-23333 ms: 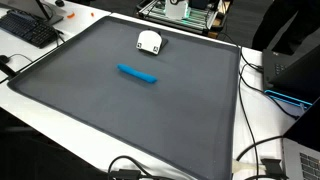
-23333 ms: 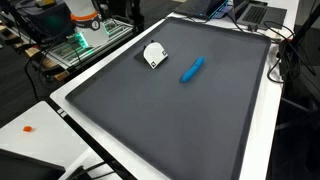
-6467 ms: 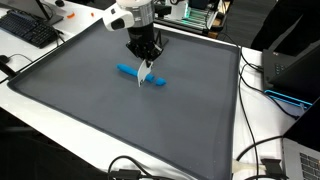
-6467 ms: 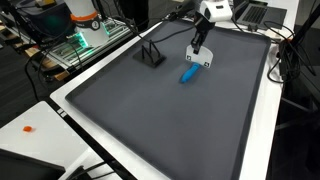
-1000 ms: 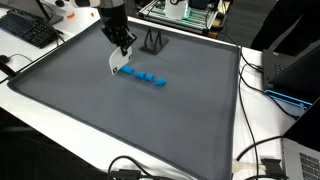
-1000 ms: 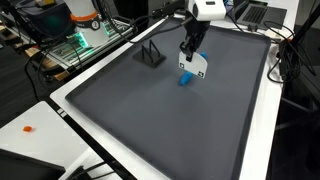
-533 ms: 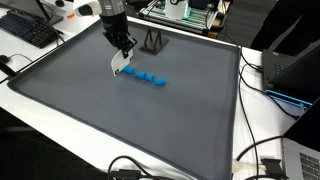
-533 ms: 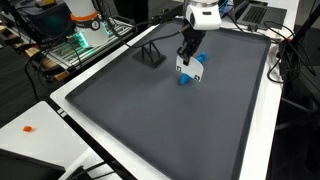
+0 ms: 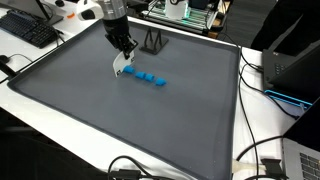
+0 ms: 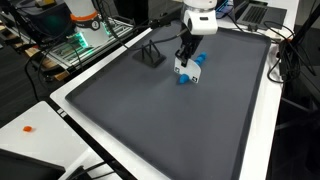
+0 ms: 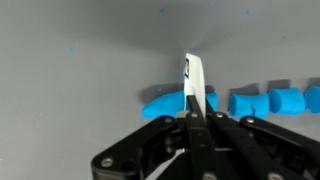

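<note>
My gripper is shut on a thin white cutter blade that points down at the mat. A blue dough roll lies on the dark grey mat, cut into several short pieces in a row. In the wrist view the blade crosses the longer end piece at the left of the row. Whether the blade's edge touches the mat is hidden. In both exterior views the cutter stands at the row's end.
A black wire stand stands on the mat near its far edge. A keyboard, cables and electronics lie beyond the white table border. A laptop sits off one corner.
The gripper has closed on the cutter, moved across to the end piece and come lower. The blue roll, whole before, has been cut into pieces.
</note>
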### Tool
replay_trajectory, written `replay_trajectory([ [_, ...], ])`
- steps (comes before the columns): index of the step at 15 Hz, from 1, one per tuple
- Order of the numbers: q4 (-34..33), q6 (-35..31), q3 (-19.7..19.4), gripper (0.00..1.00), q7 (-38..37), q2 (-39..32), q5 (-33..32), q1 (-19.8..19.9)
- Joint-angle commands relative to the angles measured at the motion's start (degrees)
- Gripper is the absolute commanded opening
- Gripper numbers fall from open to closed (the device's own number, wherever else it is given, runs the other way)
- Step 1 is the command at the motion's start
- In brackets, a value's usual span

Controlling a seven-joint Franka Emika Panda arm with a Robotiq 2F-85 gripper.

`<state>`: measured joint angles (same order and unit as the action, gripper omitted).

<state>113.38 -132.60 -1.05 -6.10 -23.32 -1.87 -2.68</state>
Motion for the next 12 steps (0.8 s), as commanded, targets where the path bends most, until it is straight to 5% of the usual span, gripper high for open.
replay_trajectory([
  [1, 2.42, -1.81, 0.82, 0.01, 1.79, -1.29, 1.63, 1.05],
  [12, 3.39, 0.23, 1.03, 0.01, 0.31, 1.67, 2.84, 0.52],
])
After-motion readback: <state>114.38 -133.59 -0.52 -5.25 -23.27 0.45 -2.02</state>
